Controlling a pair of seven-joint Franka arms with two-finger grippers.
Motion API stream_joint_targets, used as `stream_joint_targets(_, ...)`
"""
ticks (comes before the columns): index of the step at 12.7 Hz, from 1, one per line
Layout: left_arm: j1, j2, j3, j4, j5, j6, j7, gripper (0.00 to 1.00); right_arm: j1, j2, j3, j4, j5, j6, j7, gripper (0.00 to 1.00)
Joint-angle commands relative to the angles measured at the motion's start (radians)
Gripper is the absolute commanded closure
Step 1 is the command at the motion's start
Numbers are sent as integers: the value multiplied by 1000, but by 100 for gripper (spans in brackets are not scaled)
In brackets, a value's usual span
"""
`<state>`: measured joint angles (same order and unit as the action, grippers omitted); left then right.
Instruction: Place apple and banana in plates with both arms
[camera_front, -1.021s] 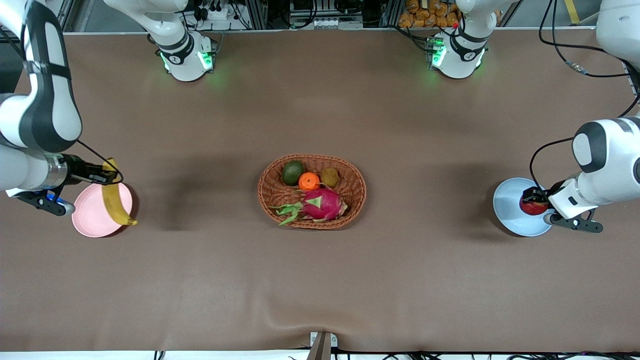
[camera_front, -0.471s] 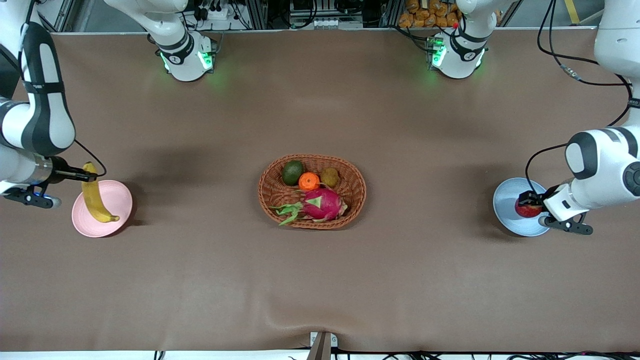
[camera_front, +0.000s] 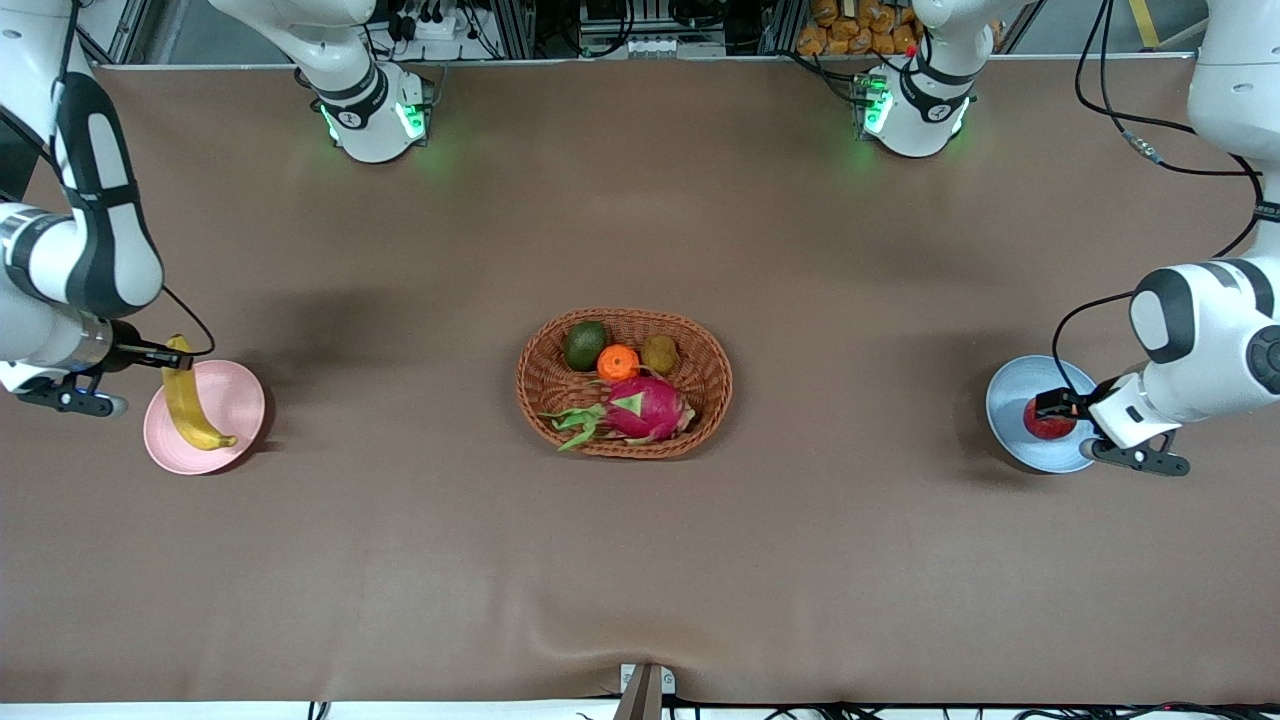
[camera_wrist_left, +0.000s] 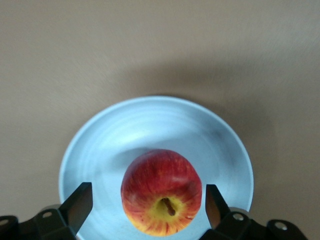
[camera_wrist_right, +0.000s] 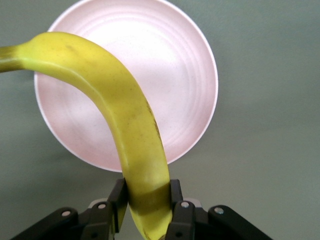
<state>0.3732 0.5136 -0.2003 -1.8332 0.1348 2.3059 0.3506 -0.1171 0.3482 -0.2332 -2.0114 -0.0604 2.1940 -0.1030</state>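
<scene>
Fruit over plates at both table ends.
Right gripper pinches the curved banana above the glossy pink plate; left gripper, spread, flanks the apple on the blue plate.

A long bench covered in a brown cloth is filling the front view. An oval brown wicker basket is sitting at the middle of it. Inside, a pink dragon fruit with green scales is lying at the side nearer the front camera. Above it in that view, a dark green avocado, a small orange fruit and a brownish kiwi are sitting in a row, close together.
</scene>
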Motion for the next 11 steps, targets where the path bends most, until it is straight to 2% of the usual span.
stream_joint_targets(1,-11,-127,-11,6,-12,-106,-8,0,-33,6,8,-33,-24,68,-49,100)
stream_joint_targets(4,-10,-248,-102,63,-14,-288,-109,0,-39,37,8,-52,-24,131,-52,100)
stream_joint_targets(5,-8,-280,-135,86,-14,-343,-146,0,-39,41,8,-52,-22,136,-50,84)
stream_joint_targets(6,-8,-311,-157,110,-15,-399,-186,0,-39,44,9,-49,-22,136,-50,26)
stream_joint_targets(7,-8,-340,-178,142,-14,-449,-229,0,-39,44,8,-49,-21,132,-50,0)
stream_joint_targets(11,-8,-423,-270,277,-15,-704,-399,0,-33,34,9,-33,-21,89,-47,0)
